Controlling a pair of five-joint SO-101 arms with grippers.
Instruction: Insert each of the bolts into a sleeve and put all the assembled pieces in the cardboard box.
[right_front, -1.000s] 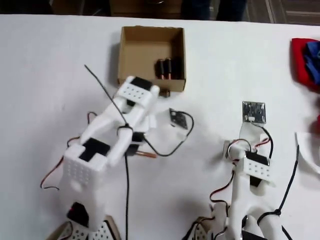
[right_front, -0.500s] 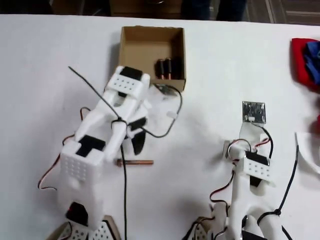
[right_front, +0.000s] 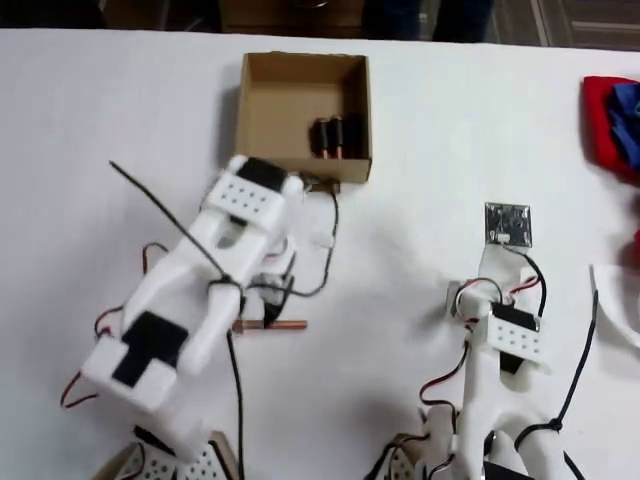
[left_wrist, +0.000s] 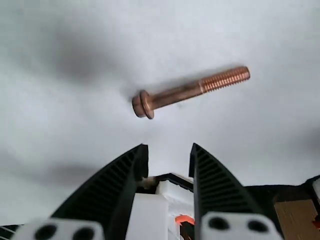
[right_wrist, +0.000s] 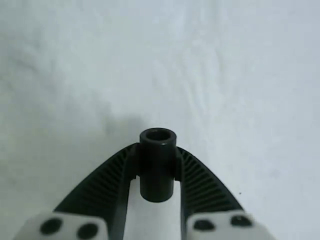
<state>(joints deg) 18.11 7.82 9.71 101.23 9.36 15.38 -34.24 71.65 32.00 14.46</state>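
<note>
A copper bolt (right_front: 276, 324) (left_wrist: 190, 91) lies flat on the white table. My left gripper (left_wrist: 168, 147) (right_front: 264, 308) hangs open just above it, nothing between its fingers, the bolt a little past the tips. My right gripper (right_wrist: 157, 149) is shut on a black sleeve (right_wrist: 158, 165), which it holds upright with the bore showing at the top; that arm (right_front: 505, 340) rests at the right of the table. The cardboard box (right_front: 290, 75) stands at the back centre with two assembled pieces (right_front: 330, 138) against its right wall.
A red and blue cloth (right_front: 615, 115) lies at the far right edge, with a white curved object (right_front: 615, 305) below it. Loose cables (right_front: 325, 240) hang from the left arm between the box and the bolt.
The left arm has swung back from the box's front wall towards the near left and now hangs over the bolt, which shifted slightly. The right arm has kept still.
</note>
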